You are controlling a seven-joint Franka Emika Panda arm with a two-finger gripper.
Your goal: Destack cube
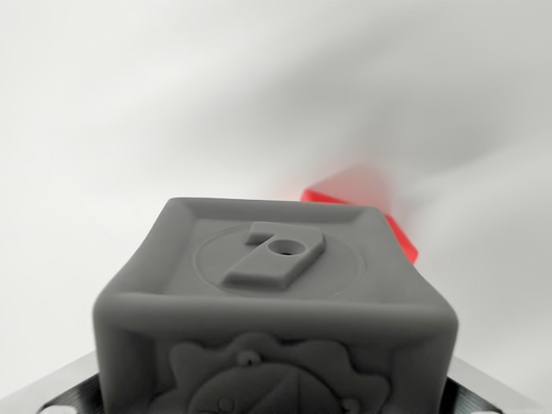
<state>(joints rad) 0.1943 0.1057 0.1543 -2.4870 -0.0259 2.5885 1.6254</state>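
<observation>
Grey cube (pixel 274 310) fills the near centre of the wrist view, raised 7 on its top face, gear-like relief on the near face. Red cube (pixel 366 203), blurred, sits just behind it, just right of centre. Gripper fingers visible at both lower corners; hand holds the grey cube.

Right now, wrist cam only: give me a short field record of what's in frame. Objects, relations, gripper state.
view: wrist view, single frame
near object: grey cube, fills lower centre, raised emblem on top face, gear-like relief on front face
far object: red cube, blurred, behind the grey cube toward the wrist view's right, partly hidden by it
contact between cubes: cannot tell
surface: plain white background
gripper: dark finger parts at both lower corners beside the grey cube; the fingers clamp it
stack status: not settled from this view
</observation>
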